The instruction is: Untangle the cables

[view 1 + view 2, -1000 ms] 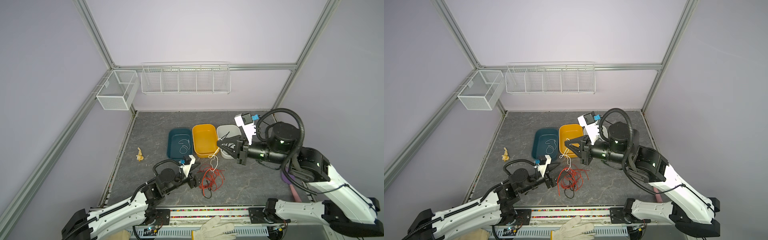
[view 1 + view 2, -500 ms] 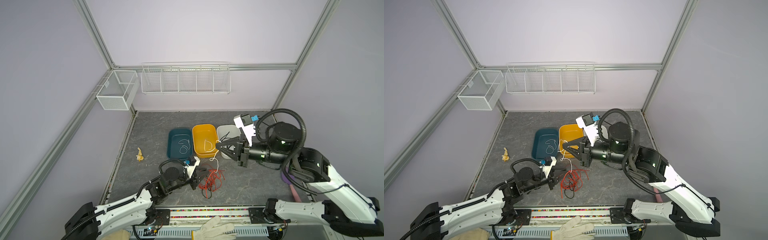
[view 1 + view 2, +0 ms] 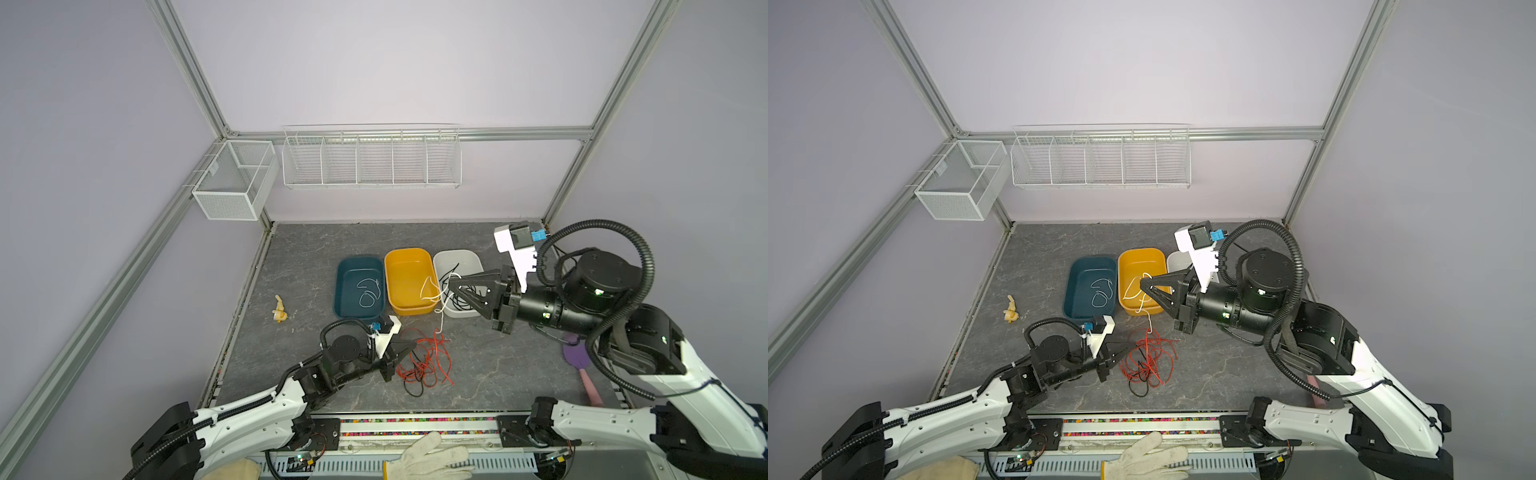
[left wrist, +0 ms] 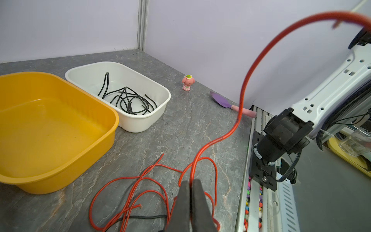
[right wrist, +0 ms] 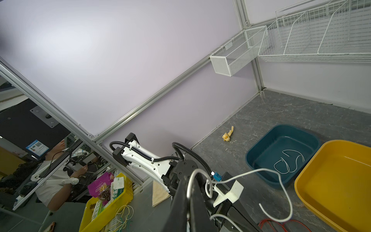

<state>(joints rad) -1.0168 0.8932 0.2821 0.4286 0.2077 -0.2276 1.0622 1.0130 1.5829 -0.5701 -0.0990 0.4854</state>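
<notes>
Black cables [image 4: 129,105] in white tub [image 4: 140,123], white cables [image 3: 367,292], apparently, in teal tub [image 3: 343,270]

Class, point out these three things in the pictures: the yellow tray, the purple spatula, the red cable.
yellow tray [image 3: 405,282]: in a top view, on its bare inner floor.
purple spatula [image 4: 221,100]: left wrist view, on the blade.
red cable [image 4: 243,92]: left wrist view, on the rising strand.

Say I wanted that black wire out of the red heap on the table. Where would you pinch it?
Probably the bare loop of the black wire, poking out of the red wires toward the robots' bases. Come straight down from above: it lies flat on the table, and no red strand crosses it there.
</notes>
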